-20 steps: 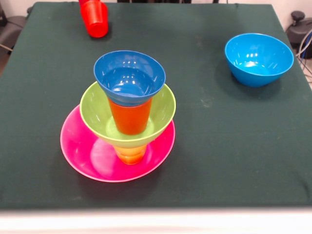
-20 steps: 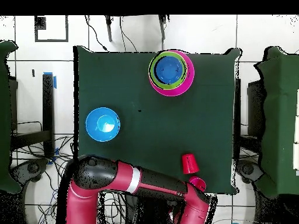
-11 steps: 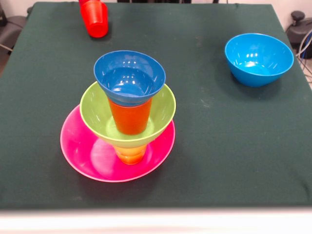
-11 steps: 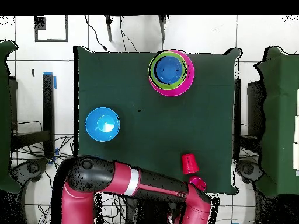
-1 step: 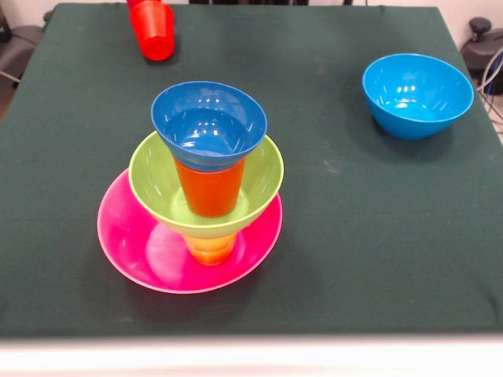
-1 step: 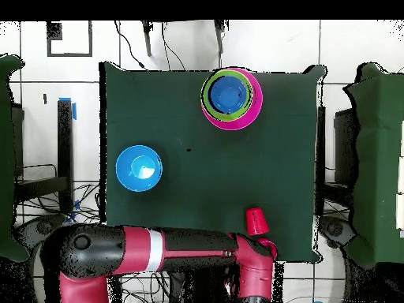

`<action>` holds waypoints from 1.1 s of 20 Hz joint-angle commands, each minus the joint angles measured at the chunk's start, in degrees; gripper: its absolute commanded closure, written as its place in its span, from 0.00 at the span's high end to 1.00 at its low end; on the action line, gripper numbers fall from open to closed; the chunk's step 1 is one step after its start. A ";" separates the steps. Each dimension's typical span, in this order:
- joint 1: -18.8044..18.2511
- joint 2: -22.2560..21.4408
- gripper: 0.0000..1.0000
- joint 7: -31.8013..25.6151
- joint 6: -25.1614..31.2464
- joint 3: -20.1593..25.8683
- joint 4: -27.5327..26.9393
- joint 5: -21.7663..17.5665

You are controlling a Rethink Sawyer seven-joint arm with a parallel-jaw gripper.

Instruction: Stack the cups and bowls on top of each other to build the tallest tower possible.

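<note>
The tower stands at the near left of the front view. From the bottom up it is a wide pink bowl (image 5: 130, 243), a yellow cup (image 5: 211, 248), a lime green bowl (image 5: 153, 182), an orange cup (image 5: 209, 190) and a small dark blue bowl (image 5: 208, 126). In the overhead view the tower (image 6: 230, 96) is at the table's top edge. A red cup (image 5: 154, 31) sits at the far left corner, and in the overhead view this red cup (image 6: 255, 221) is just above the arm's end (image 6: 252, 260). The gripper is hidden under the arm's end.
A light blue bowl (image 5: 416, 94) sits alone at the far right, and in the overhead view this bowl (image 6: 139, 168) is at the left. The red and black arm (image 6: 158, 252) lies along the table's bottom edge. Dark green cloth (image 5: 354, 236) covers the table.
The arm has swung. Its shoulder end moved left and its last link shifted slightly left, closer under the red cup. The tower, blue bowl and red cup have not moved.
</note>
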 commanded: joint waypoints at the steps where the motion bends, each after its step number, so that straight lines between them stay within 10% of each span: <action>1: -0.18 -2.42 1.00 23.71 9.59 11.17 -16.21 -2.68; 22: -1.72 0.12 1.00 40.00 14.37 12.45 -30.24 -6.82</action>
